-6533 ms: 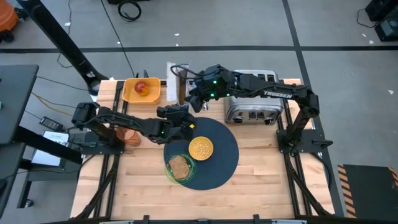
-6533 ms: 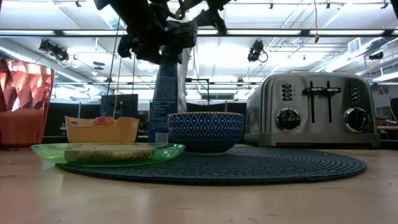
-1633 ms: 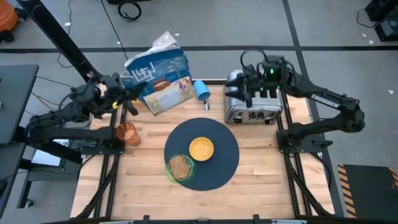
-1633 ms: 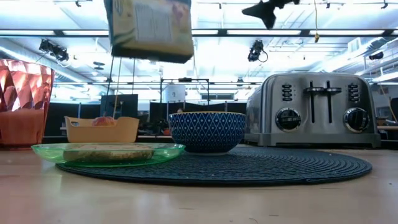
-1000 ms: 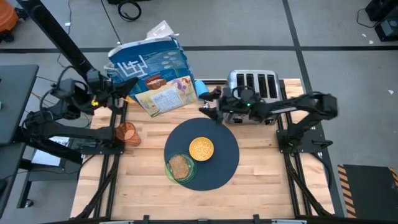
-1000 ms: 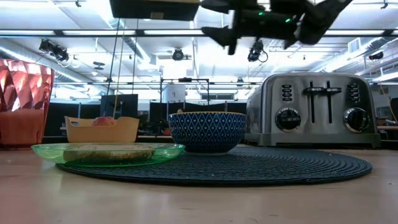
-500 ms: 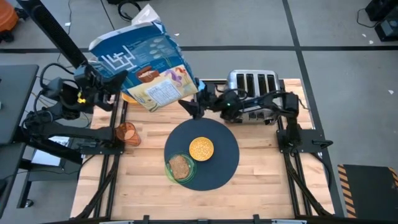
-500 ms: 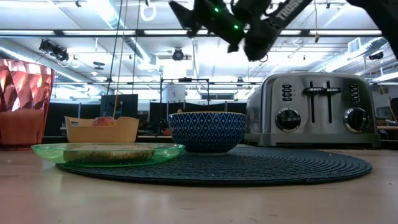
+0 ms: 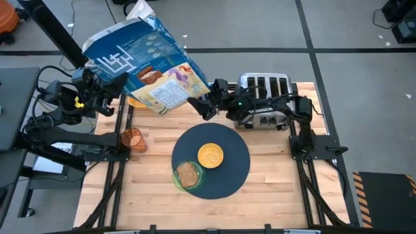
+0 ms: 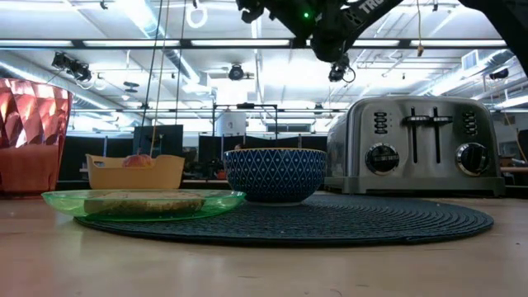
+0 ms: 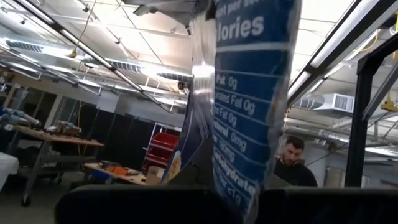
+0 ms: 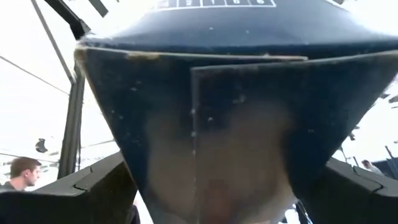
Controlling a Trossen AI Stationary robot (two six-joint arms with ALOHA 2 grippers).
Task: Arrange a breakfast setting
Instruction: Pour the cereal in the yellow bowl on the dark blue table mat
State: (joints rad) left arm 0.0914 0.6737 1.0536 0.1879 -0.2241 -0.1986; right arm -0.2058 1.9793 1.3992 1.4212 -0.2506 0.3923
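Left gripper [image 9: 104, 91] clenched on blue printed cereal bag [image 9: 146, 62], held high over table's far-left edge. Right gripper [image 9: 203, 106] spread wide at bag's lower corner, holding nothing. Risk: bag slips or spills, missing small yellow cereal bowl [image 9: 210, 155] on round dark blue-grey mat [image 9: 235, 170].

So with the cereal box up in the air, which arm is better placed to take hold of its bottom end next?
The right. Its open end effector sits right at the lower end of the cereal box, which fills its wrist view. The left end effector is shut on the box's other end, holding it raised above the table.
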